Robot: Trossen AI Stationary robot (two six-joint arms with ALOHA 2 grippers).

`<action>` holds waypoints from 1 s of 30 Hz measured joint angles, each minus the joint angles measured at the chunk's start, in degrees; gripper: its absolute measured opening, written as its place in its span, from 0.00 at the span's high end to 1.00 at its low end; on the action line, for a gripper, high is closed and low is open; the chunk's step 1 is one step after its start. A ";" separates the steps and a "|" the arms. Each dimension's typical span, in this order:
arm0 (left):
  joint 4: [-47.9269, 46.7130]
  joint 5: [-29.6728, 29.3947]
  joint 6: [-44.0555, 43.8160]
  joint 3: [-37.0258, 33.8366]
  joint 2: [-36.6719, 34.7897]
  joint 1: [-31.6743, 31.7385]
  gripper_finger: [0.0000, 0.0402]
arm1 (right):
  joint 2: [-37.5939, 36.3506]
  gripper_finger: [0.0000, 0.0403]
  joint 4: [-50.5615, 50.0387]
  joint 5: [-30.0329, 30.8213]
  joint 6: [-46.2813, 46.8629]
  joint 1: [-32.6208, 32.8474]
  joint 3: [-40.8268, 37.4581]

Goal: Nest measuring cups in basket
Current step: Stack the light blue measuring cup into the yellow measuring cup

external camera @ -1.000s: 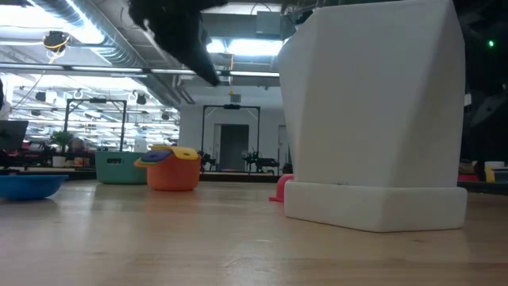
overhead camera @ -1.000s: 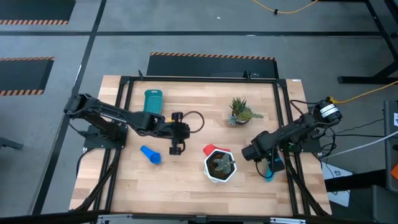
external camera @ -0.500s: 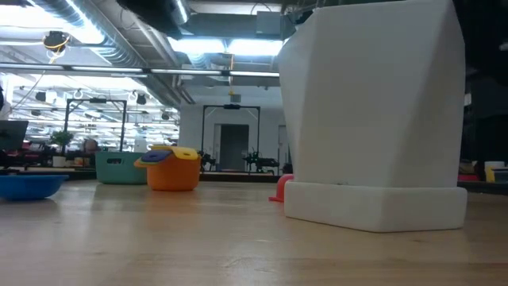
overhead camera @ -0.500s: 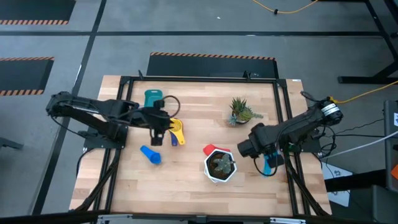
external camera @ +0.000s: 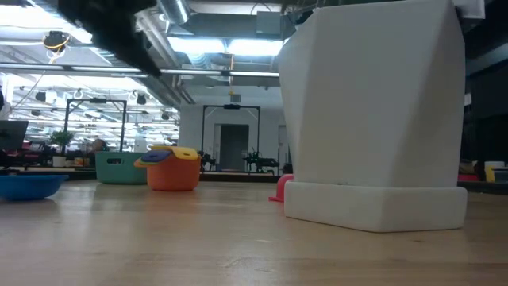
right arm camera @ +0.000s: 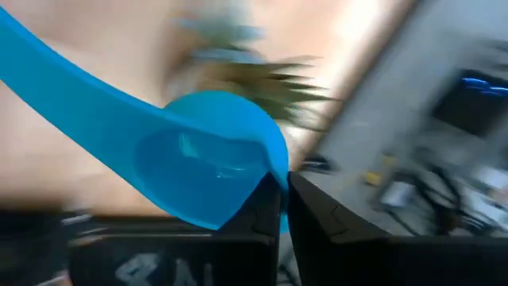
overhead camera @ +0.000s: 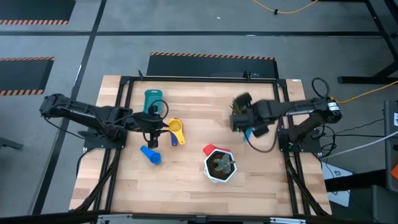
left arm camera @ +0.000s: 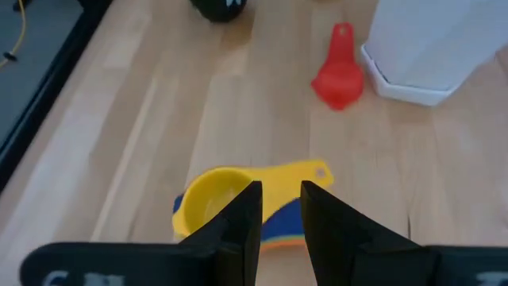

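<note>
From above we see the teal basket (overhead camera: 153, 100) empty, the yellow-topped stack (overhead camera: 176, 130) and a blue cup (overhead camera: 150, 154) loose on the worktop (overhead camera: 186, 180), the red cup (overhead camera: 209, 150) touching the white pot (overhead camera: 220, 166); nesting seems well under way. Left wrist: left tool (left arm camera: 279, 208) partly open, holding nothing. Right wrist: right tool (right arm camera: 284, 200) clamped on a light blue cup (right arm camera: 198, 167), probably near the plant (overhead camera: 244, 113)

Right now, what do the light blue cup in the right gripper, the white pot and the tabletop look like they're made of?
The light blue cup held in the right gripper looks like smooth moulded plastic with a soft sheen. The white pot shows flat matte facets, plastic or ceramic; I cannot tell which. The tabletop looks like pale wood with visible plank lines.
</note>
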 joint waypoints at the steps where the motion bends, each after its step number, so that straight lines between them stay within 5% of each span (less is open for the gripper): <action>1: 1.43 -0.02 0.04 -0.74 0.01 0.00 0.80 | -0.01 0.95 1.75 2.50 -2.19 -1.39 0.33; 10: 3.26 -0.01 0.07 -2.44 0.16 0.13 0.80 | 0.14 0.95 35.13 6.90 -38.09 -10.10 -0.62; 14: 3.27 -0.03 0.07 -2.44 0.16 0.13 0.80 | 0.49 0.95 51.87 -0.99 -51.35 -11.79 -0.95; 21: 3.34 -0.03 0.07 -2.44 0.16 0.13 0.80 | 5.67 0.95 66.06 -16.02 -58.41 -12.45 -0.94; 30: 3.30 -0.06 0.07 -2.44 0.16 0.13 0.80 | 16.53 0.95 78.05 -23.13 -63.29 -12.40 -0.99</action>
